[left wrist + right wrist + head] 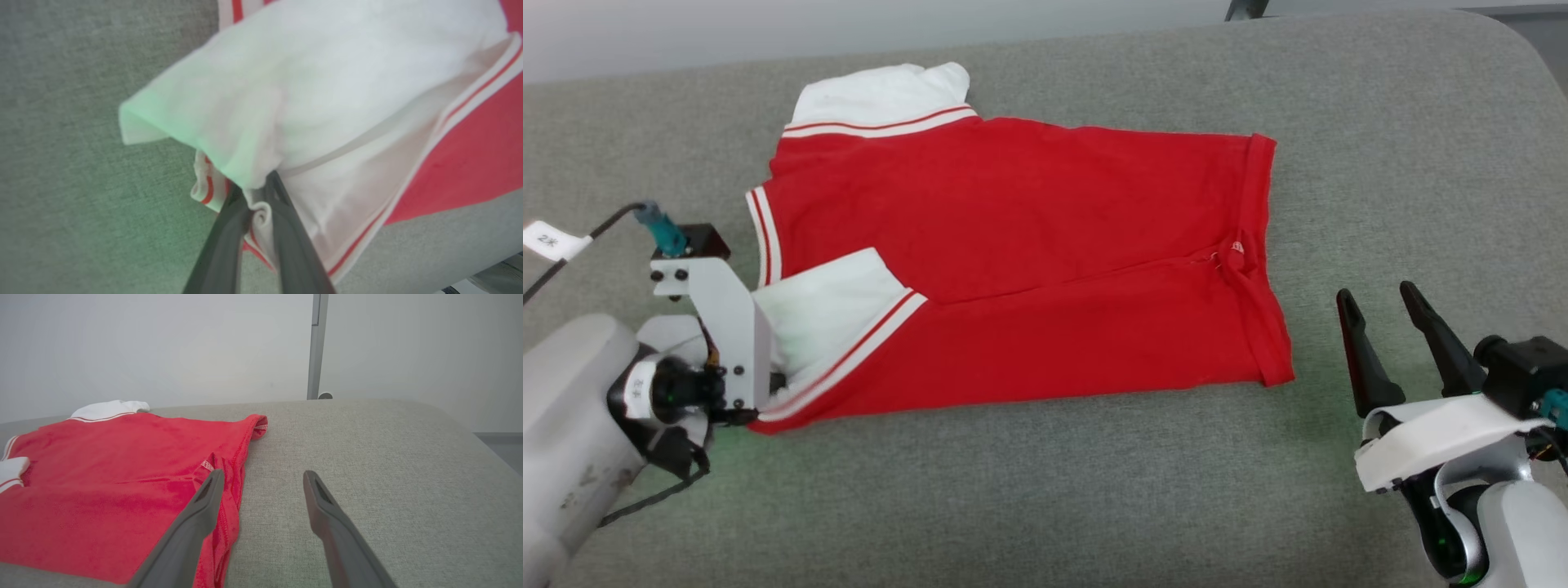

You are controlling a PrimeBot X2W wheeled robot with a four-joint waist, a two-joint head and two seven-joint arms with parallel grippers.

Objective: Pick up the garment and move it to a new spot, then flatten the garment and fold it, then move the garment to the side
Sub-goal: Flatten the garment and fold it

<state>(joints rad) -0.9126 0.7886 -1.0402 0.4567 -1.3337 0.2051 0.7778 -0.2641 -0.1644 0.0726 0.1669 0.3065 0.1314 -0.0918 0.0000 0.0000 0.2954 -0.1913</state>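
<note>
The left hand (255, 185) is nearly closed, its two dark fingers (292, 232) pinching a rolled edge of the white sleeve (286, 81) of the garment (1029, 245). The right hand (1376, 296) stands wide open just past the hem (1262, 245), above the grey surface (1045, 490), holding nothing.

The garment lies spread on the surface with its long axis running across the head view: sleeves and striped trim toward the robot's left, hem toward its right, plain red side up.

In the head view the pale wrist bracket (731, 327) covers the pinch; the left wrist view shows it plainly. The right wrist view adds a pale wall and a grey post (316, 347) behind the surface.
</note>
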